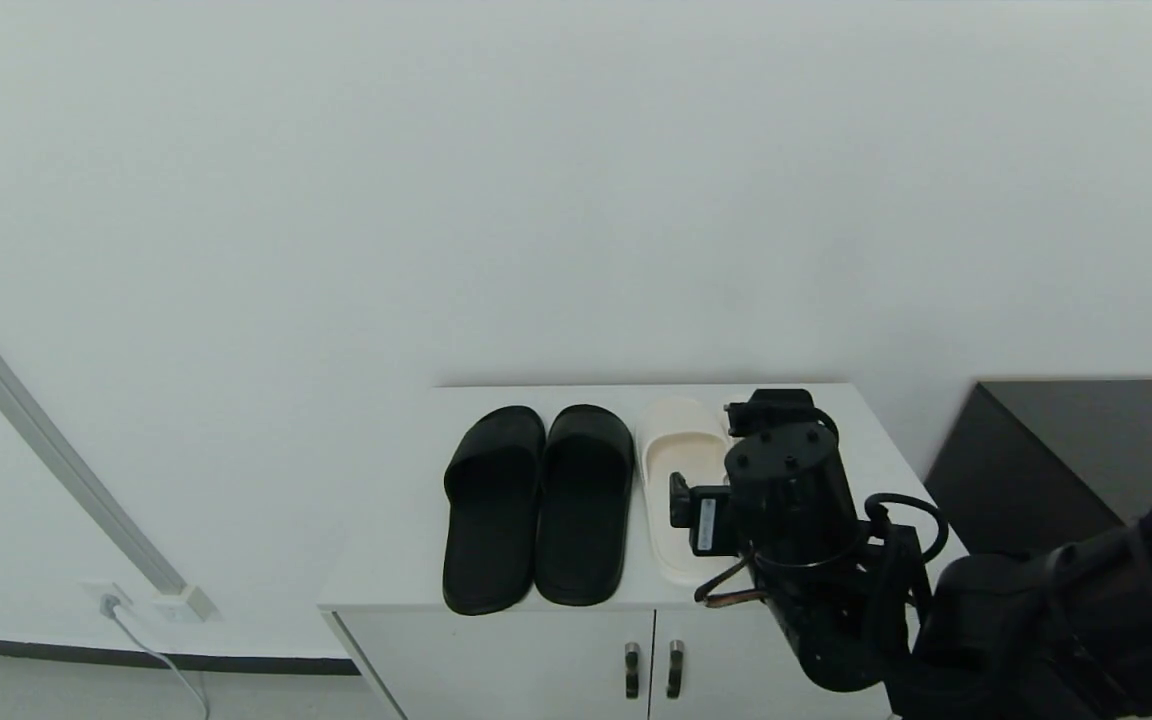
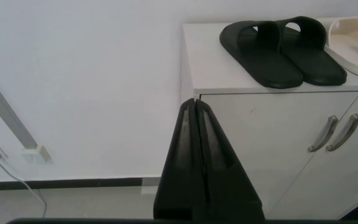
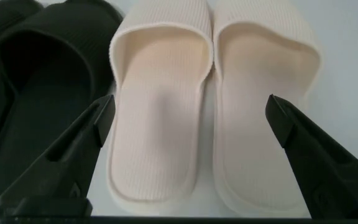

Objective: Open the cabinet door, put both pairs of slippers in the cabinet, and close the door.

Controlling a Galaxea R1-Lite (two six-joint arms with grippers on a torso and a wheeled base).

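Slippers, two pairs, lie side by side on the cabinet [image 1: 386,560] top, toes toward the back edge by the wall and heels at the front edge. The black pair [image 1: 536,505] sits on the left half of the top, the two soles touching along their length. The cream pair [image 1: 681,470] lies just beside it toward the right edge, partly hidden under my right wrist in the head view.

My right gripper [image 3: 190,106] hovers over the cream pair with jaws spread wide and nothing between them, one finger [image 3: 73,162] over the black pair's side and the other over the outer edge of the far cream slipper.

My left gripper [image 2: 196,106] hangs out in front of the cabinet near its front left corner, jaws pressed together on nothing.

Both cabinet doors [image 1: 516,660] are shut, their two metal handles [image 1: 651,668] upright side by side at the centre seam.
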